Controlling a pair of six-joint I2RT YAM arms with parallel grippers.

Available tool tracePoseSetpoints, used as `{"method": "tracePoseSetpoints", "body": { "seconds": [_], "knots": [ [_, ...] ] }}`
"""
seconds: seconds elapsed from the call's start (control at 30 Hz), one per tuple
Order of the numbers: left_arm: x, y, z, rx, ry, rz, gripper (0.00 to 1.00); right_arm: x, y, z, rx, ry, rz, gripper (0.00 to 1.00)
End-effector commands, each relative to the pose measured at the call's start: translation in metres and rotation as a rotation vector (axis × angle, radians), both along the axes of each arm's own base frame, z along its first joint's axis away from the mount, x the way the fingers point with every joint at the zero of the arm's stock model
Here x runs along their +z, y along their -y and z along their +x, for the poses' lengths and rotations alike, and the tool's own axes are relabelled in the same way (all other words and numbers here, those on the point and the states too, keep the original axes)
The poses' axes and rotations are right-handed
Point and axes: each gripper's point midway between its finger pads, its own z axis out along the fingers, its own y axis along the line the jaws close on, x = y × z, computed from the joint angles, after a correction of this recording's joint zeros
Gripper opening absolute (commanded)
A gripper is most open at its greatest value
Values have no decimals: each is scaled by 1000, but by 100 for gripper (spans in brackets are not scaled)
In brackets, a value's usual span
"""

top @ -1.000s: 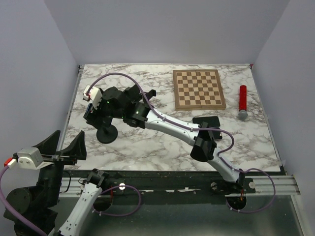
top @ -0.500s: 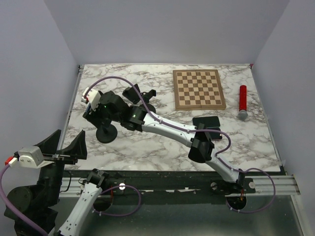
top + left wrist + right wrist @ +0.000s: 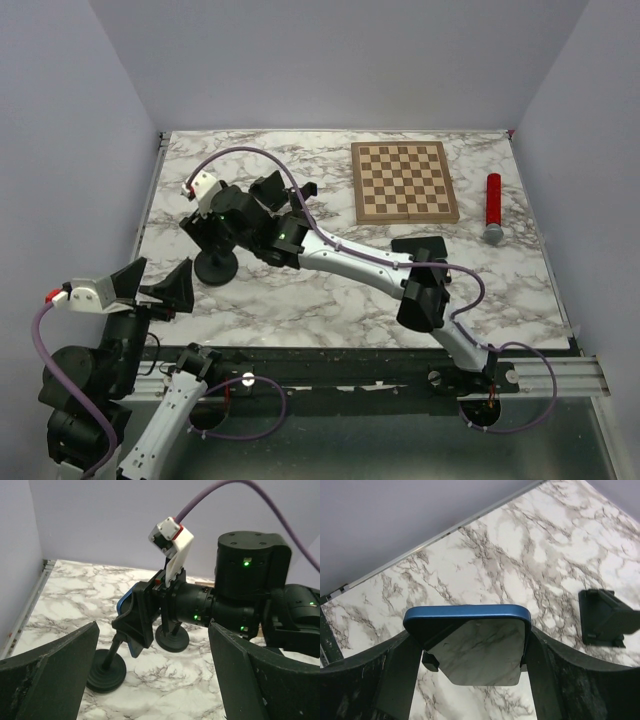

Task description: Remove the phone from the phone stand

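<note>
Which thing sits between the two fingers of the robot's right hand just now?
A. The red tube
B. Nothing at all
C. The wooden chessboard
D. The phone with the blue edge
D: the right wrist view shows the phone, with its blue rim, lying squarely between the two dark fingers of the right hand.

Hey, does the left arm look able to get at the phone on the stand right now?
Probably not cleanly. The left gripper is open and faces the phone, but the right gripper has a finger on each side of the phone, and its wrist crowds the space around it.
</note>
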Motion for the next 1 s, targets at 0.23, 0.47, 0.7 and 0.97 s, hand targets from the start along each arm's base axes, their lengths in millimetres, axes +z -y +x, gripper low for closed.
{"method": "tracePoseSetpoints", "body": {
  "seconds": [0.23, 0.47, 0.7, 0.97],
  "knots": [
    [-38, 30, 27, -95, -111, -91, 97, 77, 61, -8, -129, -149, 183, 1],
    [-76, 62, 48, -205, -231, -137, 90, 67, 108, 2, -329, -192, 135, 1],
    [-93, 97, 63, -347, -292, -193, 69, 53, 147, 10, -443, -196, 130, 1],
    [-112, 134, 71, -530, -378, -178, 76, 47, 167, 13, -459, -266, 173, 1]
  ]
}}
